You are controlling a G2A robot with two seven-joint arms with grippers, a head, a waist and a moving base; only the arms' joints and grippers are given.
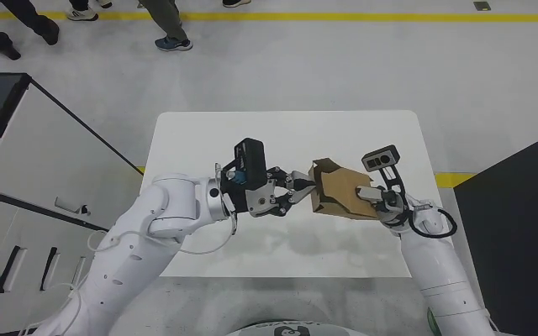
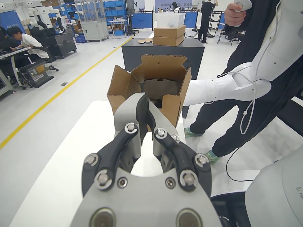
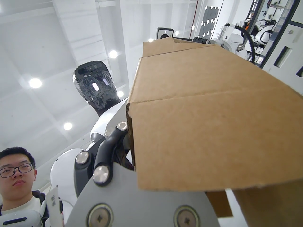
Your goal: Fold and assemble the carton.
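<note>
A brown cardboard carton (image 1: 340,189) hangs partly folded over the right half of the white table (image 1: 252,134), held between both arms. In the left wrist view, the carton (image 2: 163,72) faces me with its mouth open and its flaps standing up. My left gripper (image 1: 307,186) meets the carton's left end; its fingertips (image 2: 143,100) are pressed together on the near flap at the opening. My right gripper (image 1: 367,194) grips the carton's right side, one finger lying on top of the board. In the right wrist view, the carton's wall (image 3: 201,119) hides one of that gripper's fingers.
The table's far and left parts are bare. A black pedestal (image 2: 163,50) beyond the table's end carries stacked cardboard boxes (image 2: 169,35). A dark cabinet (image 1: 504,218) stands right of the table and a black-framed unit (image 1: 34,143) to its left.
</note>
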